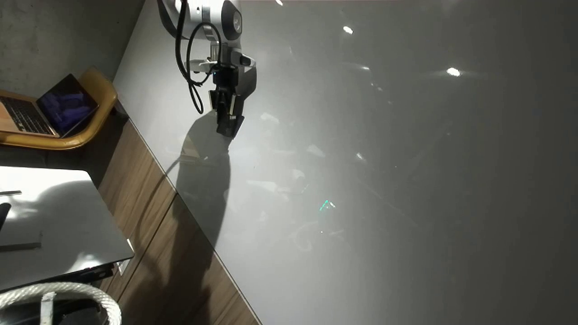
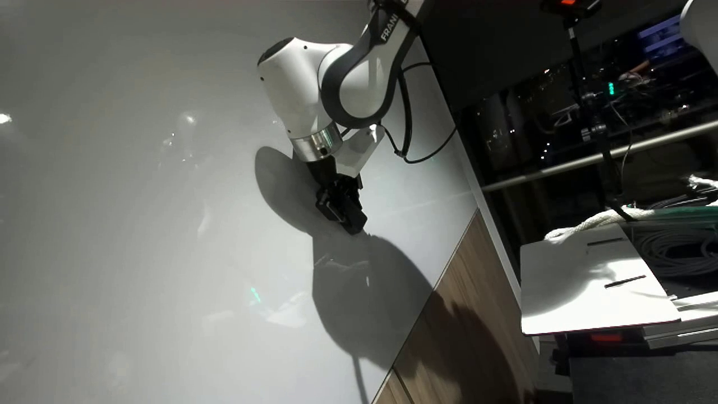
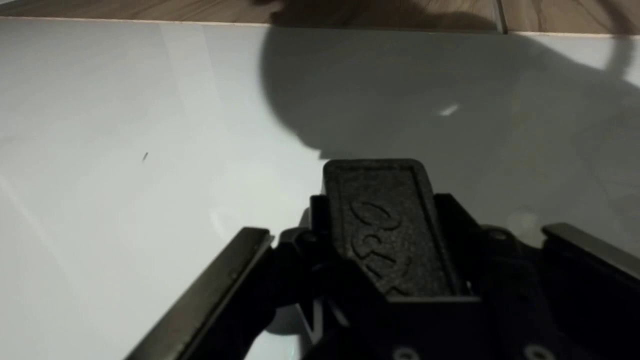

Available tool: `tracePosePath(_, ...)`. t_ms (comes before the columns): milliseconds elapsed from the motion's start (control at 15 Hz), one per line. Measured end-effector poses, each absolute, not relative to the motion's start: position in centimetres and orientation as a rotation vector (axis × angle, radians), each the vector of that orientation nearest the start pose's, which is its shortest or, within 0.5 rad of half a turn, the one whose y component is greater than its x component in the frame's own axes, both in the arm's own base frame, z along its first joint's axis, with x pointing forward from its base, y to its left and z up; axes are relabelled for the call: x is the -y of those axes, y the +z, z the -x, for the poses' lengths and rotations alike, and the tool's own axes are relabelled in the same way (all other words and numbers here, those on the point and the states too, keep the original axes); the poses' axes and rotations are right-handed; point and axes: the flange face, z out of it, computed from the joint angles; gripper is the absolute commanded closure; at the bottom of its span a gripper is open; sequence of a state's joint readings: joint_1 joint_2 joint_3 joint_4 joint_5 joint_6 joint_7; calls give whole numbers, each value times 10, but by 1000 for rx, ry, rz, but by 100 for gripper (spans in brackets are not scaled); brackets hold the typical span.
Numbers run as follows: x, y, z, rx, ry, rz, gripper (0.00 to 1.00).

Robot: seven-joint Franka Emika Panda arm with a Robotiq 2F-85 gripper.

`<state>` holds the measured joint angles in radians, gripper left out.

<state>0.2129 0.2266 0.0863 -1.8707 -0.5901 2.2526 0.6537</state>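
Note:
A dark grey, rounded block [image 3: 375,182] with embossed lettering, like an eraser, sits between the fingers of my gripper [image 3: 382,217] in the wrist view. Both fingers press against its long sides, and its near end is hidden behind the gripper body. In both exterior views the gripper [image 1: 227,101] [image 2: 339,193] is over a large glossy white surface [image 1: 384,158] [image 2: 140,196], the block [image 2: 354,220] at its tip. Whether the block touches that surface I cannot tell. A broad shadow of the arm falls across the surface.
Wooden panels [image 1: 144,189] [image 2: 449,342] border the white surface. Beyond them stands a small white table [image 1: 67,216] [image 2: 589,280]. A laptop [image 1: 67,106] rests on a mustard chair [image 1: 101,97]. A thin green streak [image 1: 323,205] shows on the surface. Rope [image 1: 106,300] lies at a corner.

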Motion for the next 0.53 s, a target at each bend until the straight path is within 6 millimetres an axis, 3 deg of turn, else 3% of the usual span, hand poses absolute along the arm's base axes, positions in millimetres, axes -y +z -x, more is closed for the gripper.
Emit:
tracePosePath(333, -135, 366, -600, -38, -553, 3422, 71)
tracePosePath(533, -109, 327, -570, -48, -468, 3416, 71)
